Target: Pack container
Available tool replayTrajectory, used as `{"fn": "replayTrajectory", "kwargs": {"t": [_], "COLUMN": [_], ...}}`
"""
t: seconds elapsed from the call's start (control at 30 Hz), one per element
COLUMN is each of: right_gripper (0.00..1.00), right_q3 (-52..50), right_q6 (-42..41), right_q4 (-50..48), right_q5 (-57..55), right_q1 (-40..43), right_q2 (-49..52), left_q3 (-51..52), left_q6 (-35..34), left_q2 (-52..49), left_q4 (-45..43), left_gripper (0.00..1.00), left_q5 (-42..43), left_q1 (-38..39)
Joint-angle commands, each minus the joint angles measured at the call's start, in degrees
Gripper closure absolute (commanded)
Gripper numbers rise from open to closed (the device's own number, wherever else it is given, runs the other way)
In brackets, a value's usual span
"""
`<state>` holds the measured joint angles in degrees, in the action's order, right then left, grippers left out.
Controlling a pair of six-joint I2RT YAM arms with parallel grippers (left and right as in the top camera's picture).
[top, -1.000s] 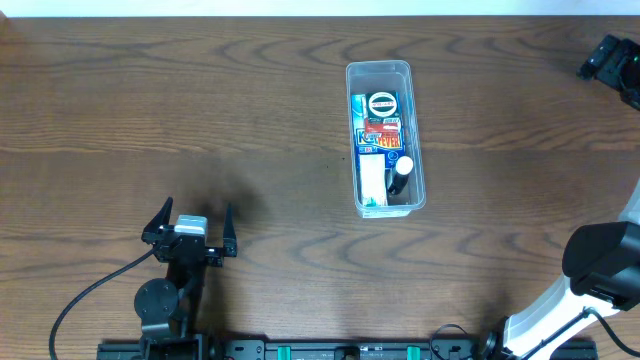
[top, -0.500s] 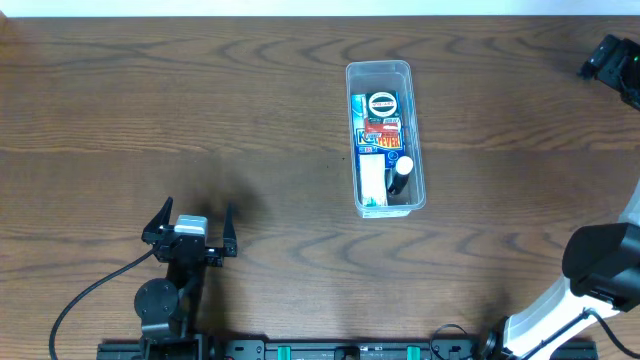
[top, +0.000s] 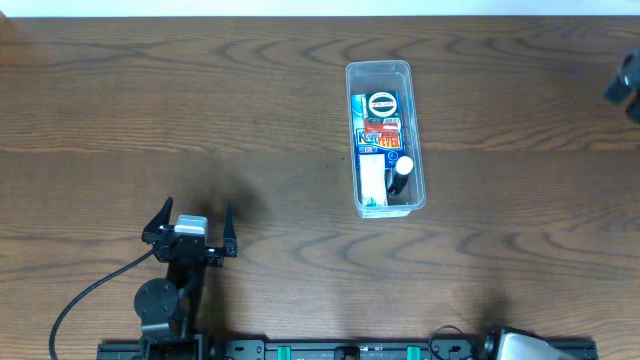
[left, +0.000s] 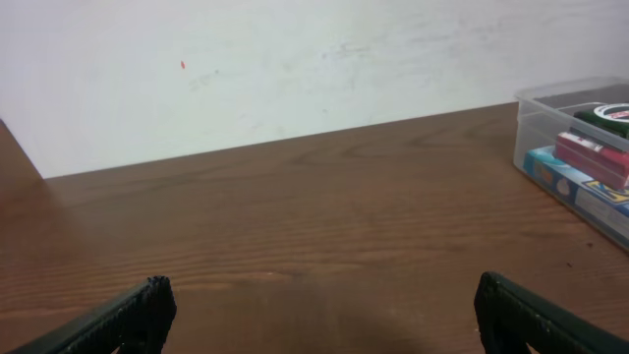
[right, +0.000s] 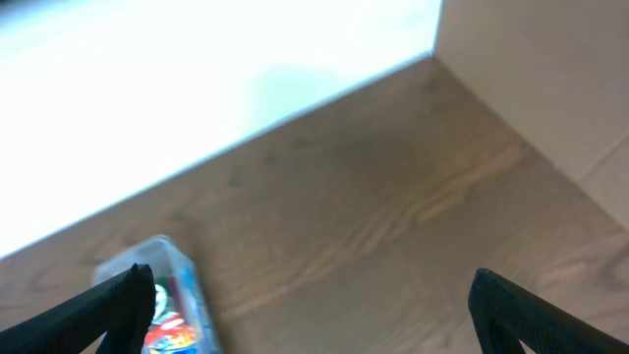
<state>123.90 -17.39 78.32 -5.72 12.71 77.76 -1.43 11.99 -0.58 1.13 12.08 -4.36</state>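
Note:
The container (top: pixel 351 130) is a clear long plastic bin on the wooden table, right of centre. It holds a blue and red box, a round black tin, a white box and a small black bottle with a white cap. It also shows in the left wrist view (left: pixel 536 133) at the far right and in the right wrist view (right: pixel 187 270) at the lower left. My left gripper (top: pixel 190 222) is open and empty near the front left. My right gripper (right: pixel 313 300) is open and empty, high above the table; only a blurred part of it (top: pixel 624 78) shows at the overhead view's right edge.
A pale wall runs along the table's far edge (left: pixel 295 133). A light panel stands at the table's right end (right: pixel 550 79). A black cable (top: pixel 85 295) trails from the left gripper at the front.
The right arm has swung away to the right: its gripper has slid almost out of the overhead view and its base link at the lower right is mostly gone. The left arm has not moved.

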Motion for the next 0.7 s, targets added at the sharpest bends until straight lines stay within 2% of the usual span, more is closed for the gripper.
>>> {"fn": "replayTrajectory", "kwargs": {"t": [0.0,0.17,0.37,0.47,0.6,0.67], "right_gripper": [0.01,0.01,0.01,0.01,0.01,0.01], "right_q3": [-4.2,-14.5,-29.0,-36.3,-50.2,-61.1], "right_q6": [-0.4,-0.3,1.8,1.7,1.8,3.2], "right_q4": [0.3,0.3,-0.5,-5.5,-16.8,-26.6], "right_q5": [-0.5,-0.6,-7.6,-5.7,-1.7,0.9], "right_q1": [-1.2,-1.2,-3.6,-4.7,-6.2,-7.6], "right_q2": [-4.5,-14.5,-25.8,-30.8,-38.5,-44.2], "left_q3": [1.2,1.2,1.2,1.2,1.2,1.2], "left_q6": [-0.2,-0.2,-0.2,-0.2,-0.2,-0.2], "left_q2": [0.3,0.3,0.3,0.3,0.3,0.3], "left_q4": [1.6,1.6,1.6,1.6,1.6,1.6], "left_gripper": [0.02,0.02,0.02,0.02,0.02,0.02], "left_q5": [1.0,1.0,1.0,1.0,1.0,1.0], "left_q1": [-0.2,-0.2,-0.2,-0.2,-0.2,-0.2]}}
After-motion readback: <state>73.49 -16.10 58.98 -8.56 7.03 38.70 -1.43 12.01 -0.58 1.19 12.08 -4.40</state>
